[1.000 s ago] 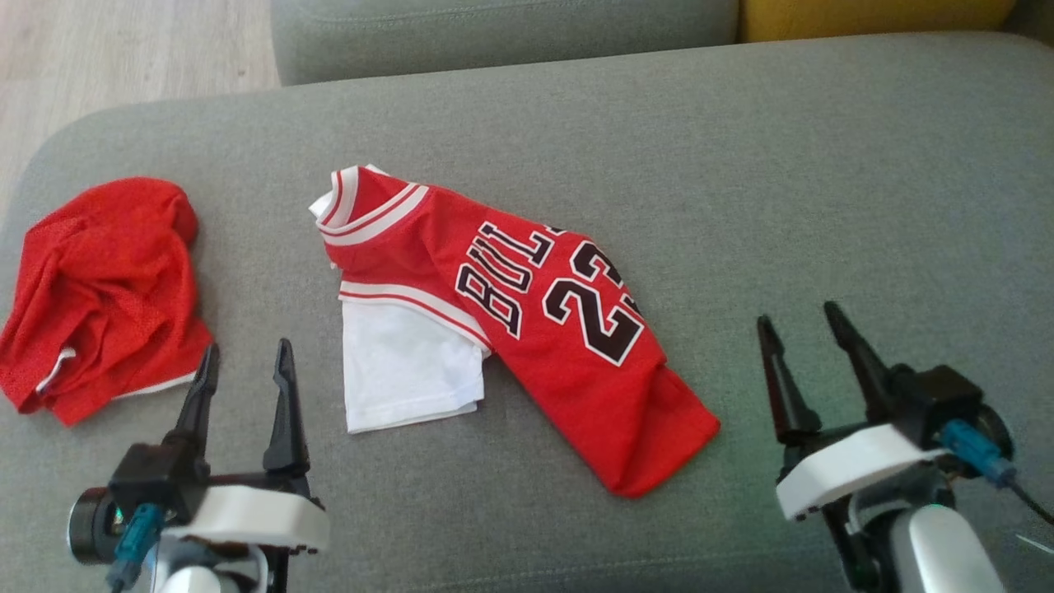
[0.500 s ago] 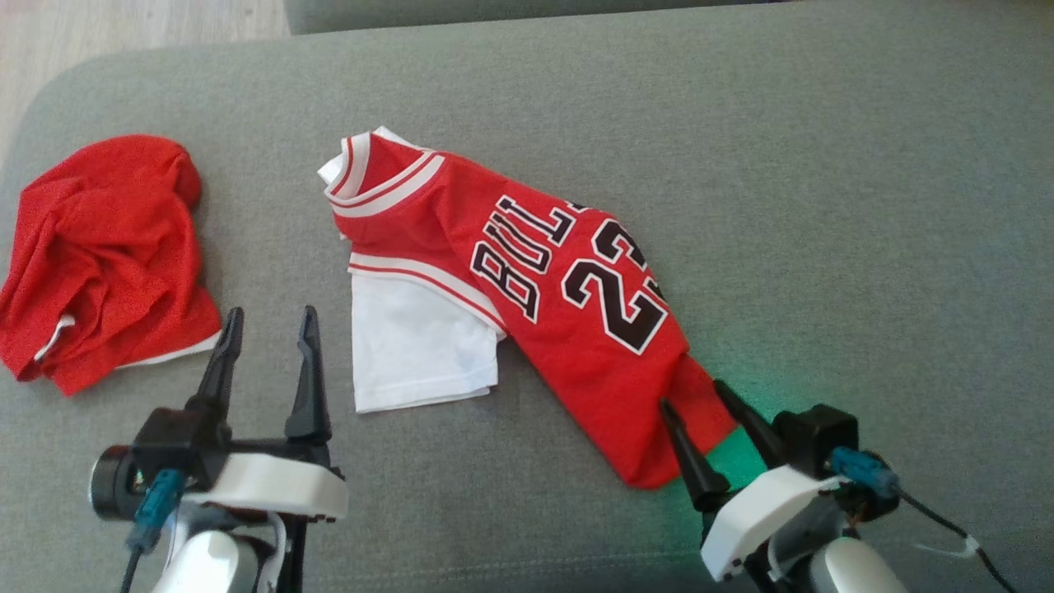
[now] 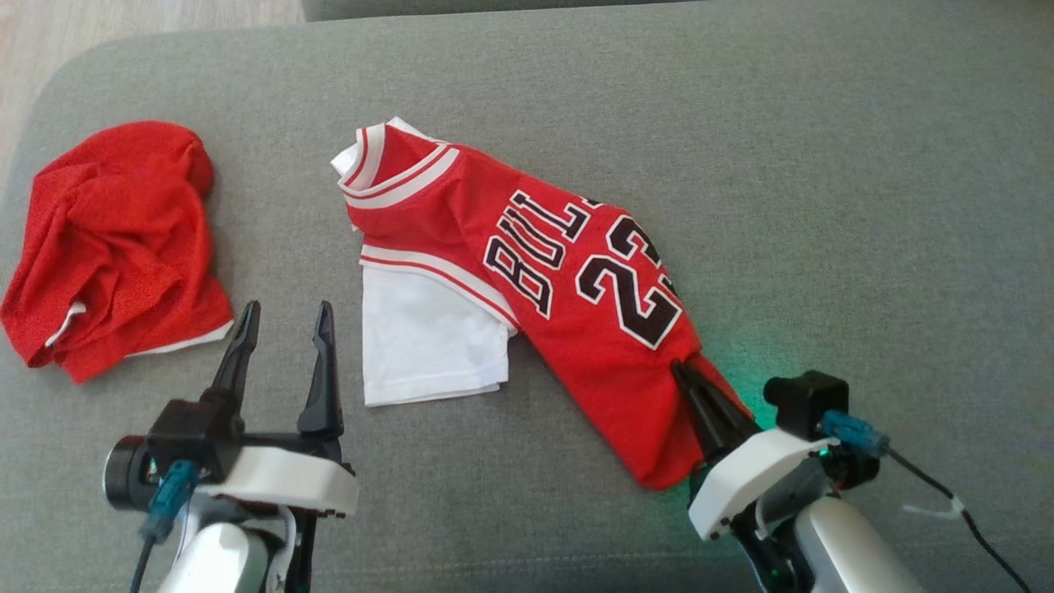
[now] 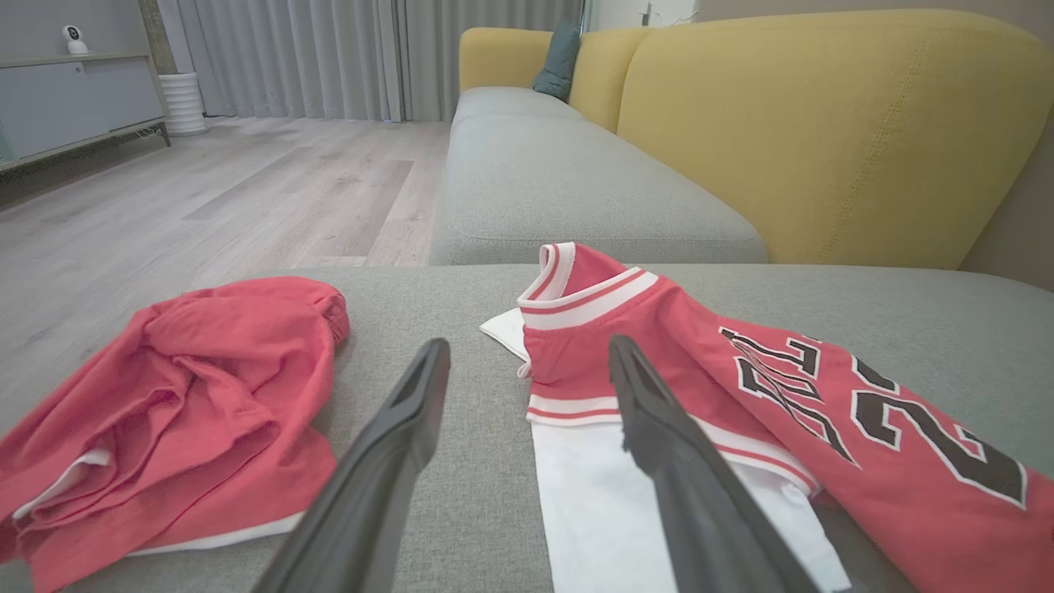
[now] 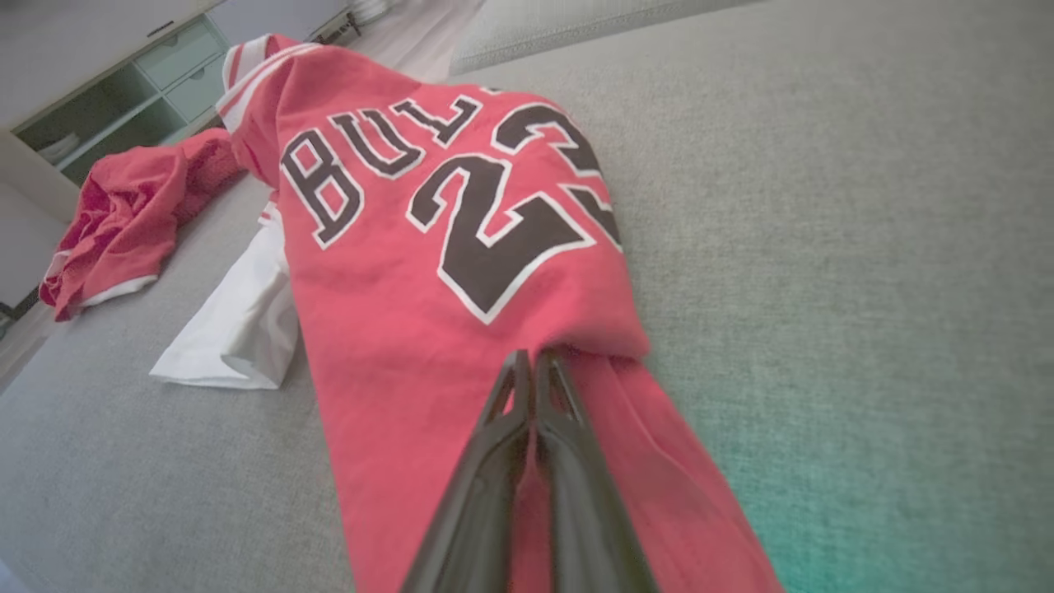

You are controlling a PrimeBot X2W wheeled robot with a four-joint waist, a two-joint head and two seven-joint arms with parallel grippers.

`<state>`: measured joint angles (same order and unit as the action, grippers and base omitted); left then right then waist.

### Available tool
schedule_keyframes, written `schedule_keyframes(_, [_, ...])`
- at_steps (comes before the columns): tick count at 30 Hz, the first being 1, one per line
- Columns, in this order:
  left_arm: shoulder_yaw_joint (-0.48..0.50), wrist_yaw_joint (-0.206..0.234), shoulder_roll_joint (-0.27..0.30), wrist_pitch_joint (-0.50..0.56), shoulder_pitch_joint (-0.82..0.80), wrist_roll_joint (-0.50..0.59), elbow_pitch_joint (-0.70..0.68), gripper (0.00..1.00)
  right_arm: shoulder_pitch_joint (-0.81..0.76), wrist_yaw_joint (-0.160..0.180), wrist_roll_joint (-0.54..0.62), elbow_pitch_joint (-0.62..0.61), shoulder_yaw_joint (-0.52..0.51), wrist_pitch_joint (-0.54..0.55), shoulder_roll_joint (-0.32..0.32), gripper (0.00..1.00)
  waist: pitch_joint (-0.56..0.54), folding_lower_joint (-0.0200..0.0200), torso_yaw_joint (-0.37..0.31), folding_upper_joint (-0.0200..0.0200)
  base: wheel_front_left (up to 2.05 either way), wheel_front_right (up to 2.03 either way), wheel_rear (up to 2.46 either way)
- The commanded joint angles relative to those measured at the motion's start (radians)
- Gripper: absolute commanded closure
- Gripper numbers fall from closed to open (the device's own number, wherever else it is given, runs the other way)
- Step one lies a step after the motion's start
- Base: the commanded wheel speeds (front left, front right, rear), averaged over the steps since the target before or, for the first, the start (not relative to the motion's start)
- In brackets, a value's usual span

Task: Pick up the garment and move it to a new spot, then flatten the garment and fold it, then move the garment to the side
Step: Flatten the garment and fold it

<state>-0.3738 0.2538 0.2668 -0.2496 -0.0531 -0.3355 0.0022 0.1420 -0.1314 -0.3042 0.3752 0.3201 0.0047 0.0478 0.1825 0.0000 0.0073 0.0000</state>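
Red jersey point(image 3: 535, 280) lies mid sofa cushion point(image 3: 823, 165), collar toward far-left, white sleeve point(image 3: 432, 346) sticking out on the near side. Right gripper point(image 3: 682, 368) fingers point(image 3: 710, 405) pinched together on jersey's right edge near the hem. Left gripper point(image 3: 287, 306) fingers spread wide, over bare cushion near the front edge. Crumpled red cloth point(image 3: 115, 247) by the left edge.

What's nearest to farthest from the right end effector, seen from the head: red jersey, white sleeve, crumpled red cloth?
1. Red jersey, pinched in the right end effector.
2. White sleeve, toward the middle.
3. Crumpled red cloth, far left.
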Motion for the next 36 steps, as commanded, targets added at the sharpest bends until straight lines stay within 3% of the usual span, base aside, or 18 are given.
schedule_keyframes(1, [0.040, -0.003, 0.005, -0.012, -0.049, 0.011, -0.027, 0.00, 0.044, 0.001, -0.010, -0.028, 0.015, -0.016, 0.003, 1.00, 0.001, 0.0000, 0.001, 0.0000, 0.00, 0.00, 0.00])
schedule_keyframes(9, [0.049, -0.006, -0.005, -0.012, -0.052, 0.022, -0.032, 0.00, 0.095, 0.001, -0.010, -0.082, -0.044, -0.050, 0.034, 1.00, 0.005, 0.0000, 0.001, 0.0000, 0.00, 0.00, 0.00])
schedule_keyframes(15, [0.047, -0.018, -0.016, -0.012, -0.074, 0.033, -0.036, 0.00, 0.188, 0.001, -0.020, -0.097, -0.104, -0.015, 0.087, 1.00, 0.034, 0.0000, 0.011, 0.0000, 0.00, 0.00, 0.00])
schedule_keyframes(25, [0.038, -0.059, -0.052, -0.012, -0.145, 0.055, -0.023, 0.00, 0.352, 0.001, -0.048, -0.002, -0.183, 0.020, 0.167, 1.00, 0.130, 0.0000, 0.084, 0.0000, 0.00, 0.00, 0.00])
schedule_keyframes(31, [0.040, -0.087, -0.086, -0.012, -0.179, 0.071, -0.004, 0.00, 0.434, 0.001, -0.059, 0.107, -0.172, 0.026, 0.193, 1.00, 0.179, 0.0000, 0.118, 0.0000, 0.00, 0.00, 0.00])
schedule_keyframes(32, [0.042, -0.091, -0.091, -0.012, -0.181, 0.074, 0.000, 0.00, 0.443, 0.001, -0.064, 0.125, -0.168, 0.022, 0.192, 0.83, 0.181, 0.0000, 0.119, 0.0000, 0.00, 0.00, 0.00])
schedule_keyframes(33, [0.044, -0.095, -0.095, -0.012, -0.182, 0.077, 0.004, 0.00, 0.450, 0.001, -0.066, 0.141, -0.164, 0.014, 0.192, 0.22, 0.181, 0.0000, 0.119, 0.0000, 0.00, 0.00, 0.00])
schedule_keyframes(34, [0.047, -0.098, -0.098, -0.012, -0.183, 0.080, 0.007, 0.00, 0.455, 0.001, -0.067, 0.156, -0.160, 0.004, 0.192, 0.00, 0.180, 0.0000, 0.118, 0.0000, 0.00, 0.00, 0.00])
schedule_keyframes(36, [0.053, -0.103, -0.105, -0.012, -0.180, 0.086, 0.014, 0.00, 0.457, 0.001, -0.070, 0.182, -0.149, -0.021, 0.188, 0.00, 0.172, 0.0000, 0.111, 0.0000, 0.00, 0.00, 0.00])
